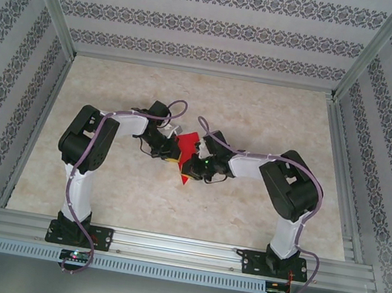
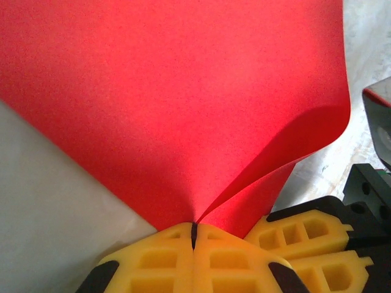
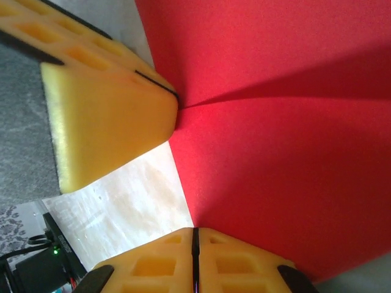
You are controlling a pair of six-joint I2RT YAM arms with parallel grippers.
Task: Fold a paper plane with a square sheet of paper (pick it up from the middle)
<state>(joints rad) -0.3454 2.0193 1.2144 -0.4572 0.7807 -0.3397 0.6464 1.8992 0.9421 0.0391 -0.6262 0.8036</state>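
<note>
surface: pale marbled tabletop [image 1: 261, 120]
left gripper [image 2: 194, 235], right gripper [image 3: 195, 237]: both pinching thin red paper sheet [image 2: 183, 110]
risk: opposing pulls tearing it

Centre blocked: left end effector [image 2: 194, 237], right end effector [image 3: 195, 235] nose-to-nose on red sheet [image 1: 187, 145]; open table [image 1: 261, 120] beyond.

The table [image 1: 259, 127] is a pale, cream, marble-patterned slab, faintly glossy, framed by aluminium rails along its left, right and far edges. Along the near edge runs a wider aluminium rail [image 1: 179, 247], and the two arm bases are bolted onto it, one near the left corner [image 1: 78, 232], one near the right corner [image 1: 283, 265]. Over the table's middle the square sheet of paper [image 1: 186, 149] points its lower tip toward the surface; whether it touches cannot be told.
</note>
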